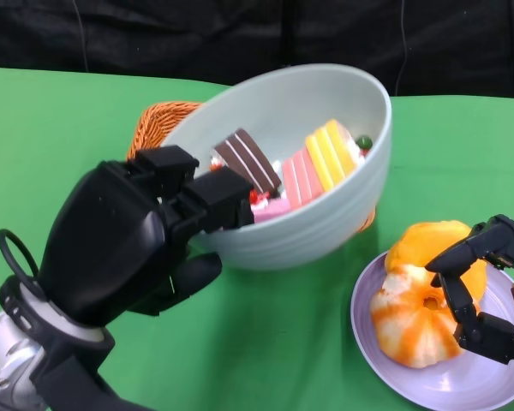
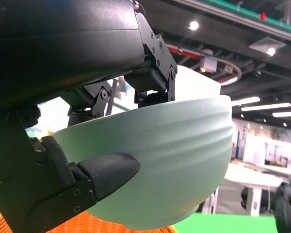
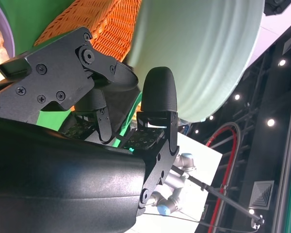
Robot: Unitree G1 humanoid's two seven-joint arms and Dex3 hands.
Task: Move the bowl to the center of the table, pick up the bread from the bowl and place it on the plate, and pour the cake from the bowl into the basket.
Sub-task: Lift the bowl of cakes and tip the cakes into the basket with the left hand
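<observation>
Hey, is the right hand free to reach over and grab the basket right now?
Probably not. The right hand is empty in the air, but the left hand holds the bowl tilted above the basket, covering most of it.

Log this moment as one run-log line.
left robot hand: holds bowl tilted over basket | cake: still in bowl | bread: on plate | right robot hand: in the air, empty
</observation>
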